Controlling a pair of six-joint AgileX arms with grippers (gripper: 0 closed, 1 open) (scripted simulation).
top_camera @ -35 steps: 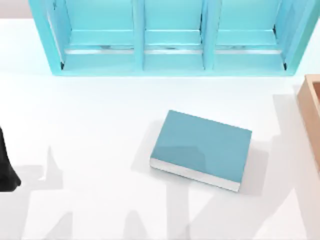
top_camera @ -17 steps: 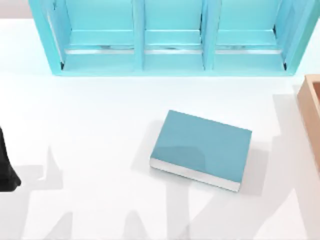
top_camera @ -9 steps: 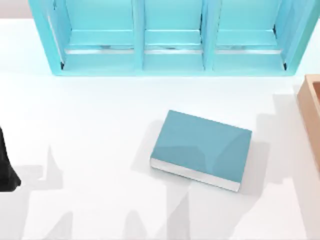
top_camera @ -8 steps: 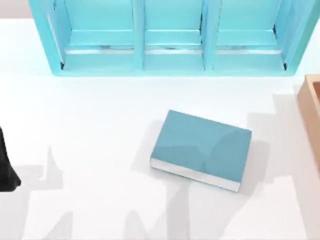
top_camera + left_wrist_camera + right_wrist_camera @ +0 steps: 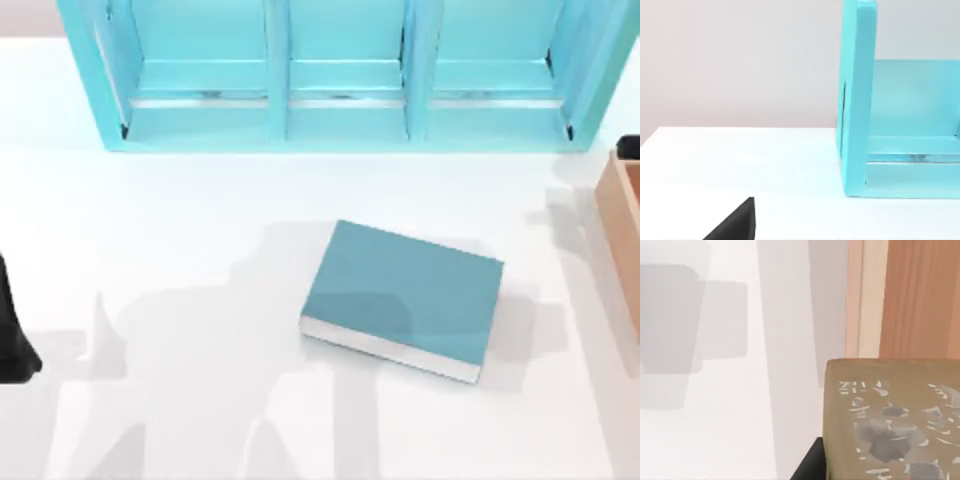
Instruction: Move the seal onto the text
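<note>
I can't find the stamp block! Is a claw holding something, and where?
The right claw seems to hold the seal by its side, where a dark finger touches it. The left claw is parked at the table's left.

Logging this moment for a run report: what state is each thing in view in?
text: lying flat on the table, closed, nothing on top.
seal: close before the right wrist camera, pale-marked face showing, beside a wooden box; not on the text.
shelf unit: at the table's far side, its visible compartments empty.
wooden box: at the table's right edge.
left arm: parked at the table's left edge.
</note>
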